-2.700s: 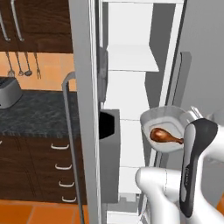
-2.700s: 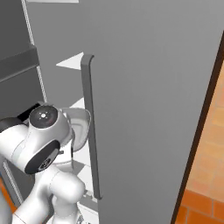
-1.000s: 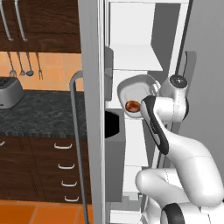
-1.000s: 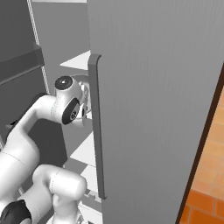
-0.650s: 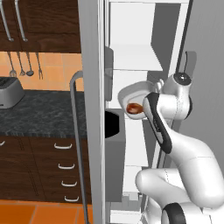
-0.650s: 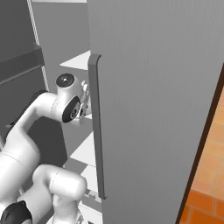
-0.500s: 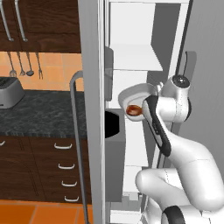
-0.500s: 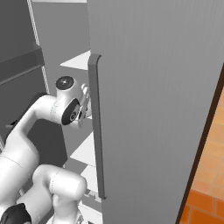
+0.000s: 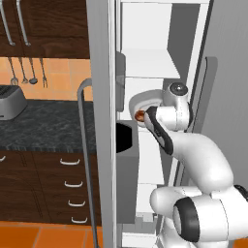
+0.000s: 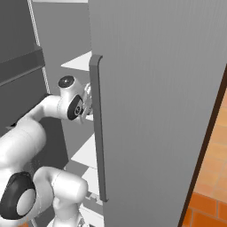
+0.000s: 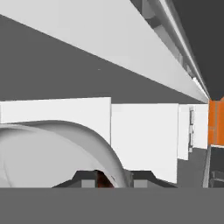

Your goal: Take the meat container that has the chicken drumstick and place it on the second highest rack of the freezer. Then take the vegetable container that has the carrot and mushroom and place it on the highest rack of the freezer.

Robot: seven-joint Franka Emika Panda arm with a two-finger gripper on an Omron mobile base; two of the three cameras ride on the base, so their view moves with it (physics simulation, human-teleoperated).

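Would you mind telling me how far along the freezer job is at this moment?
Done: the freezer stands open. In hand: the claw, closed on the meat container holding the chicken drumstick, has it inside the freezer, not yet released. Left: letting go, then the vegetable container.

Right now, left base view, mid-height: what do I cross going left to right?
Toaster → grey bar handle → freezer door edge → chicken drumstick in its pale container → arm's wrist → the open door on the right.
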